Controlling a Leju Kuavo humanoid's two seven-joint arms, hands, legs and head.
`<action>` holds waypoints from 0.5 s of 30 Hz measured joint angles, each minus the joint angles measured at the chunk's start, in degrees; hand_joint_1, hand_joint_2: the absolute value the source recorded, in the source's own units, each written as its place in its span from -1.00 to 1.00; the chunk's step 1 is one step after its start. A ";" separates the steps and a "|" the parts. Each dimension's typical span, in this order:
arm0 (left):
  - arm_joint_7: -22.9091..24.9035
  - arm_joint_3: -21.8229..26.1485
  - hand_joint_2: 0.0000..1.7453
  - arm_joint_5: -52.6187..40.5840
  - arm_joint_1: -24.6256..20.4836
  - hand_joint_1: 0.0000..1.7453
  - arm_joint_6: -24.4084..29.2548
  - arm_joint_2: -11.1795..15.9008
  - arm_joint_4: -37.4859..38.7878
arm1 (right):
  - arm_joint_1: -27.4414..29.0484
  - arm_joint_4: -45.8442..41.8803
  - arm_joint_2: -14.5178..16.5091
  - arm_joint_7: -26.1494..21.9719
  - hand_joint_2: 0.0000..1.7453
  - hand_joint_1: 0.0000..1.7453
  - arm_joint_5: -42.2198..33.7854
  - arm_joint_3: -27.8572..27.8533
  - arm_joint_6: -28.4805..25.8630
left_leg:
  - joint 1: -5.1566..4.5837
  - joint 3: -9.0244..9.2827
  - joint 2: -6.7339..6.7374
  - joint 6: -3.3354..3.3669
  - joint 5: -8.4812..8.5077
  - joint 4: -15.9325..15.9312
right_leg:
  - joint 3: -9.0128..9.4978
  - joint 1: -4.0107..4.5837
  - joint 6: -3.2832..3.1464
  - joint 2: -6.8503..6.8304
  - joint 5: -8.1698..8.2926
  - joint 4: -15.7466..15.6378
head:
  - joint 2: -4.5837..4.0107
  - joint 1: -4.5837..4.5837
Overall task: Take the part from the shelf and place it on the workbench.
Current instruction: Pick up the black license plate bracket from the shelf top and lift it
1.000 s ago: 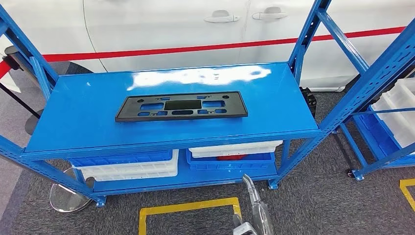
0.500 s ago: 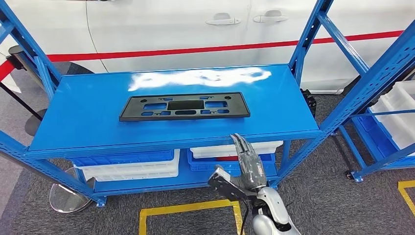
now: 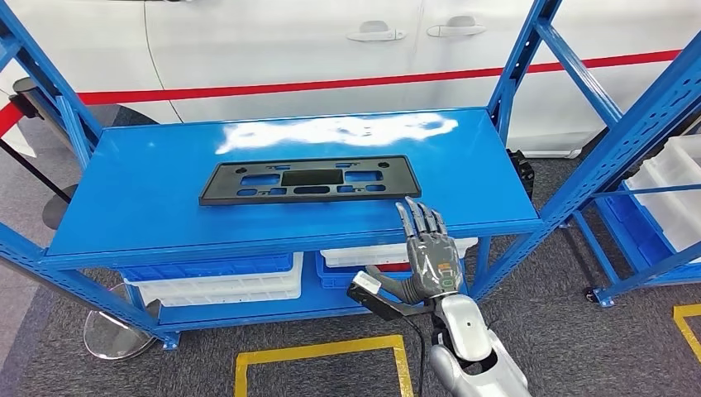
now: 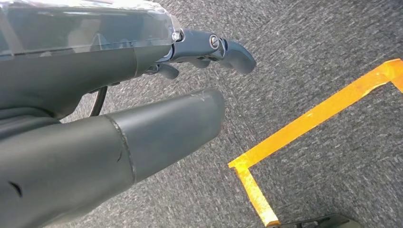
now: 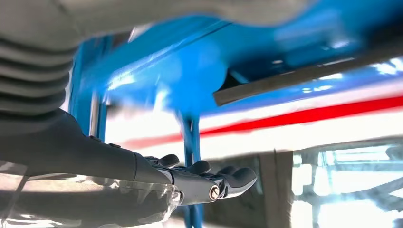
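Reach stage. The black part [image 3: 308,179] lay flat on the blue shelf [image 3: 149,207], near the middle of its top deck, untouched. Right hand [image 3: 430,248] was raised at the shelf's front edge, fingers [image 3: 417,217] straight, slightly spread, holding nothing, short of the part. Left hand [image 4: 142,95] hung over grey carpet, empty, fingers apart. Next move likely needs a forward reach to the part's near edge, then a grip.

Right hand [image 3: 430,248] raised, fingers straight and spread, holding nothing, left hand [image 4: 142,109] hanging, empty
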 joint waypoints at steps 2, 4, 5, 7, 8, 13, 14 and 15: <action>-0.18 -0.15 -1.00 -0.26 -0.10 -1.00 0.00 0.00 0.00 | -1.31 2.08 -0.17 2.44 1.00 -1.00 8.46 1.66 1.14 | 0.00 0.00 0.00 0.00 0.00 0.00 | 0.00 0.00 0.00 -0.01 0.00 0.00 | 0.00 0.01; -0.27 -0.22 -1.00 -0.39 -0.17 -1.00 0.00 0.00 0.00 | -2.59 4.56 -0.31 4.50 1.00 -1.00 12.69 3.51 1.48 | 0.00 0.00 -0.01 0.01 0.01 0.00 | 0.00 0.00 0.00 -0.02 0.00 0.00 | 0.00 0.01; -0.28 -0.25 -1.00 -0.41 -0.19 -1.00 0.00 0.00 0.00 | -3.29 5.80 -0.41 5.56 1.00 -1.00 13.21 4.57 1.46 | 0.00 0.00 -0.01 0.01 0.01 0.00 | 0.00 0.00 0.00 -0.02 0.00 0.00 | 0.00 0.01; -0.16 -0.29 -1.00 -0.46 -0.24 -1.00 0.00 0.00 0.00 | -4.76 8.09 -0.78 7.50 1.00 -1.00 13.53 7.08 1.18 | 0.01 0.00 -0.01 0.01 0.01 0.00 | 0.00 -0.01 0.00 -0.01 0.00 0.01 | 0.00 0.01; -0.02 -0.31 -1.00 -0.47 -0.26 -1.00 0.00 0.00 0.00 | -5.31 9.03 -0.97 8.20 1.00 -1.00 13.55 8.32 0.94 | 0.00 0.00 -0.01 0.01 0.01 0.00 | 0.00 -0.01 0.00 -0.01 0.00 0.01 | 0.00 0.01; 0.49 -0.32 -1.00 -0.58 -0.28 -1.00 0.00 0.00 0.00 | -6.42 11.36 -1.43 9.29 1.00 -1.00 13.56 11.29 0.34 | 0.00 -0.02 -0.02 0.01 0.00 0.00 | -0.01 -0.01 0.00 -0.02 0.00 0.01 | 0.00 0.00; 0.49 -0.32 -1.00 -0.59 -0.28 -1.00 0.00 0.00 0.00 | -6.57 11.62 -1.51 9.34 1.00 -1.00 13.56 11.56 0.34 | 0.00 -0.02 -0.02 0.00 0.00 0.00 | -0.02 -0.01 0.00 -0.01 0.00 0.01 | 0.00 0.00; 0.49 -0.32 -1.00 -0.60 -0.28 -1.00 0.00 0.00 0.00 | -6.69 11.84 -1.57 9.36 1.00 -1.00 13.56 11.79 0.34 | 0.00 -0.02 -0.02 0.00 0.00 0.00 | -0.02 -0.01 0.00 -0.01 0.00 0.01 | 0.00 -0.01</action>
